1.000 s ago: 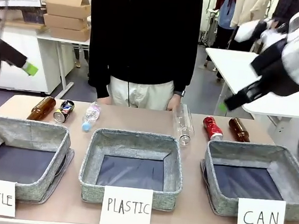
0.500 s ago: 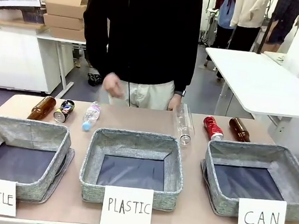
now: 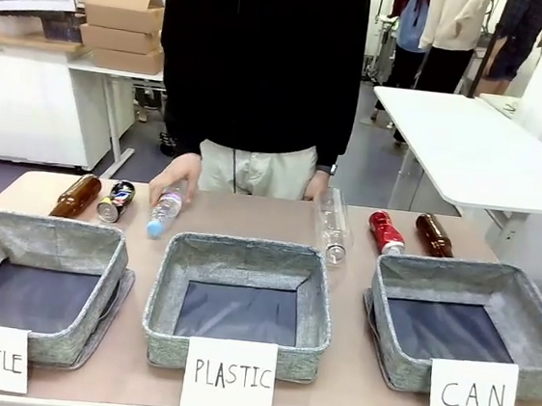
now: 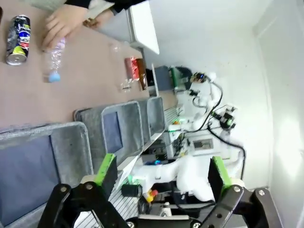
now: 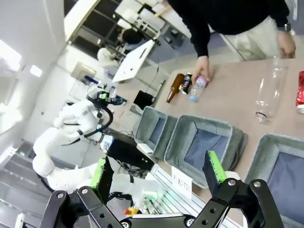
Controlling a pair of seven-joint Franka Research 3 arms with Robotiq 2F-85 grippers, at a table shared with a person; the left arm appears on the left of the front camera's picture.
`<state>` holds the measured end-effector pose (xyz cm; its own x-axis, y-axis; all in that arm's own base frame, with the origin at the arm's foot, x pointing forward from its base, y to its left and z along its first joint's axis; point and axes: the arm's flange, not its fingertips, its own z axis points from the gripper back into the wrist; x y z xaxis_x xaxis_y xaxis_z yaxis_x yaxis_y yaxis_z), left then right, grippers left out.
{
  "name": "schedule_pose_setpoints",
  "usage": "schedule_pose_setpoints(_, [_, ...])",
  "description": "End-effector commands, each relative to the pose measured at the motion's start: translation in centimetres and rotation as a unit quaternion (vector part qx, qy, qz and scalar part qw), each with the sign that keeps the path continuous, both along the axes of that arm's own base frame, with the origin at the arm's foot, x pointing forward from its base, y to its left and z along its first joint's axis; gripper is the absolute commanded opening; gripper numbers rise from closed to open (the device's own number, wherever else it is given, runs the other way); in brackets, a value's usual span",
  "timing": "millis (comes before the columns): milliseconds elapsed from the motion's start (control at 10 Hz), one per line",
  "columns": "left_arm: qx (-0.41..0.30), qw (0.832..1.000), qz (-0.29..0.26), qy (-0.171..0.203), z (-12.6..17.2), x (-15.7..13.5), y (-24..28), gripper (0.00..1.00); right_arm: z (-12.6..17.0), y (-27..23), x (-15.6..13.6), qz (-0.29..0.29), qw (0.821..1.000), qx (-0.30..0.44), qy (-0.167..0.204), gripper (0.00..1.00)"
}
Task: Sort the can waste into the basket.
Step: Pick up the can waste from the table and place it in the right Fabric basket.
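- Front view: the red can (image 3: 385, 232) lies on its side in the right half of the frame, on the table just behind the CAN basket (image 3: 444, 268), between a clear bottle (image 3: 333, 227) and a brown bottle (image 3: 433, 235).
- The dark can (image 3: 116, 201) lies at the far left, behind the BOTTLE basket (image 3: 45, 233), well apart from the CAN basket.
- All three baskets show bare dark floors, so nothing has been sorted; both cans are left to move.
- A person's hand (image 3: 175, 175) rests on a small bottle (image 3: 165, 209) left of centre, just beside the dark can but not touching it.
- Left wrist view: the left gripper (image 4: 162, 170) sits at the bottom of the frame, raised above the table, fingers spread wide with nothing between them.
- The dark can is at the upper left, the red can near the upper middle; the farthest grey bin is probably the CAN basket, though no card can be read from here.
- Right wrist view: the right gripper (image 5: 157, 170) is at the bottom edge, likewise wide apart and empty, high over the table.
- The red can is cut by the right edge, with a corner of the CAN basket at lower right below it.
- Judging by position, the red can is the nearer first pick for the right arm.
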<state>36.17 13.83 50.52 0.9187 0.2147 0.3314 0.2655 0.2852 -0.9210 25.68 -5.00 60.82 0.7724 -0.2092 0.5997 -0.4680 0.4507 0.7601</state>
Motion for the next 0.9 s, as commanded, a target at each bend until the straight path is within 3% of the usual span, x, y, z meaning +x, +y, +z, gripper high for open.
schedule_pose_setpoints(0, [0.026, 0.999, -0.019, -0.024, 0.8, -0.5, 0.1, 1.00, 0.5, 0.1, -0.4, 0.006, 1.000, -0.007, -0.019, 1.00])
schedule_pose_setpoints(600, [0.026, 0.999, -0.019, -0.024, 0.8, -0.5, 0.1, 1.00, 0.5, 0.1, -0.4, 0.006, 1.000, -0.007, -0.019, 1.00])
schedule_pose_setpoints(700, [0.026, 0.999, -0.019, -0.024, 0.8, -0.5, 0.1, 1.00, 0.1, 0.0, -0.7, 0.000, 1.000, -0.008, -0.006, 1.00])
schedule_pose_setpoints(800, [0.026, 0.999, -0.019, -0.024, 0.8, -0.5, 0.1, 1.00, 1.4, 2.9, 1.8, -0.030, 0.964, -0.210, 0.159, 1.00])
